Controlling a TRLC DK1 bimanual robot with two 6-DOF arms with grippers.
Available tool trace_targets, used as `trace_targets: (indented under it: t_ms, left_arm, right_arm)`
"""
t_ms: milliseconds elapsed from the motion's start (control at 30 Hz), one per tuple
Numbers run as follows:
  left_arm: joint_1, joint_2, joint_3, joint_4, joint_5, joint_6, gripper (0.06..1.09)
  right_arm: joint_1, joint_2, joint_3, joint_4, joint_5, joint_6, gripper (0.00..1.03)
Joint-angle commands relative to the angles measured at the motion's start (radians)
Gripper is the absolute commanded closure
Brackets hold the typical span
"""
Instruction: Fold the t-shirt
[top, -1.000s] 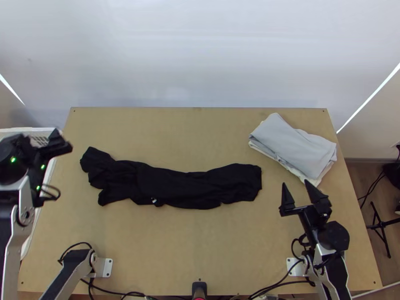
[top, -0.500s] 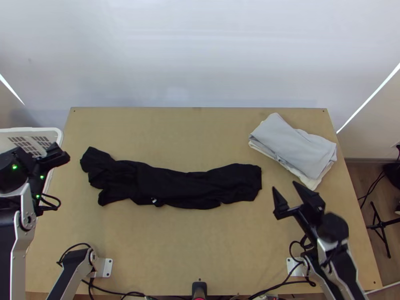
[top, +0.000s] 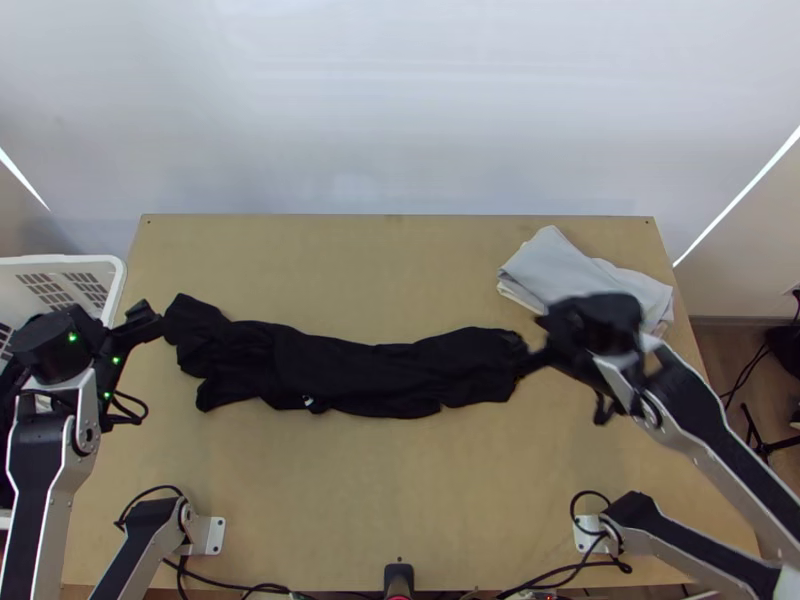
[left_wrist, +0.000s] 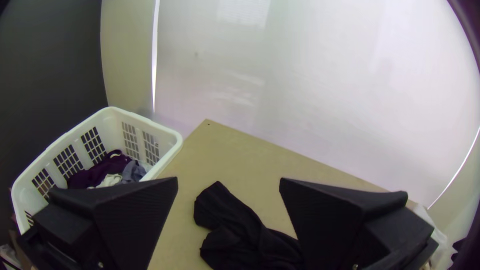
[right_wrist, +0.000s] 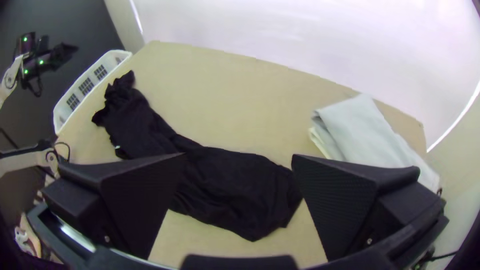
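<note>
The black t-shirt (top: 380, 372) lies as a long, narrow, rumpled strip across the table, with its bunched end at the left. In the top view my left gripper (top: 146, 318) is at the left table edge, beside that bunched end. My right gripper (top: 530, 345) is at the strip's right end. In the left wrist view the left gripper (left_wrist: 228, 187) is open, with the shirt (left_wrist: 240, 235) beyond its fingers. The right gripper (right_wrist: 239, 162) stands open in the right wrist view, the shirt (right_wrist: 225, 187) showing between its fingers.
A folded stack of light grey and cream cloth (top: 575, 270) lies at the table's back right. The white basket (left_wrist: 172, 142) holding several garments stands at the left edge of the wooden table (top: 400, 480).
The right gripper has moved up and leftward to the shirt's right end. My left gripper has lowered, beside the bunched end. The shirt lies as before.
</note>
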Motion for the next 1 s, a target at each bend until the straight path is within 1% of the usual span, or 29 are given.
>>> trace_targets:
  t_ms: [0, 33, 100, 167, 267, 400, 433, 567, 667, 767, 867, 900, 967]
  left_arm:
    - [-0.012, -0.010, -0.054, 0.040, 0.002, 0.008, 0.10]
    - [-0.012, -0.010, -0.057, 0.043, 0.002, 0.011, 0.10]
    - [-0.014, -0.011, -0.062, 0.054, 0.002, 0.016, 0.10]
    - [-0.014, -0.011, -0.065, 0.059, 0.002, 0.021, 0.10]
    - [-0.014, -0.013, -0.069, 0.069, 0.002, 0.027, 0.10]
    - [-0.014, -0.013, -0.088, 0.096, 0.002, 0.034, 0.10]
    - [-0.014, -0.013, -0.091, 0.099, 0.002, 0.033, 0.10]
    - [-0.014, -0.014, -0.109, 0.117, 0.002, 0.033, 0.10]
    - [-0.020, -0.011, -0.115, 0.131, 0.002, 0.033, 0.10]
    - [-0.023, -0.010, -0.115, 0.140, 0.002, 0.034, 0.10]
    - [-0.023, -0.007, -0.117, 0.143, 0.002, 0.039, 0.10]
    - [-0.023, -0.005, -0.118, 0.145, 0.002, 0.039, 0.10]
    - [-0.023, -0.003, -0.120, 0.145, 0.002, 0.041, 0.10]
  right_arm:
    - [0.302, 0.266, 0.219, -0.075, 0.140, -0.184, 0.04]
    - [0.359, 0.286, 0.210, -0.075, 0.177, -0.218, 0.04]
    - [0.463, 0.337, 0.190, -0.073, 0.234, -0.255, 0.04]
    - [0.543, 0.361, 0.168, -0.062, 0.235, -0.264, 0.04]
    - [0.617, 0.421, 0.141, -0.004, 0.263, -0.288, 0.04]
    - [0.674, 0.486, 0.116, 0.103, 0.298, -0.345, 0.04]
    - [0.687, 0.499, 0.115, 0.111, 0.298, -0.350, 0.05]
    - [0.740, 0.548, 0.121, 0.125, 0.297, -0.350, 0.07]
    - [0.753, 0.581, 0.132, 0.140, 0.297, -0.339, 0.13]
    - [0.743, 0.613, 0.153, 0.189, 0.297, -0.290, 0.13]
    - [0.740, 0.645, 0.164, 0.189, 0.293, -0.242, 0.22]
    - [0.740, 0.654, 0.161, 0.189, 0.293, -0.232, 0.27]
    - [0.741, 0.673, 0.161, 0.189, 0.289, -0.204, 0.32]
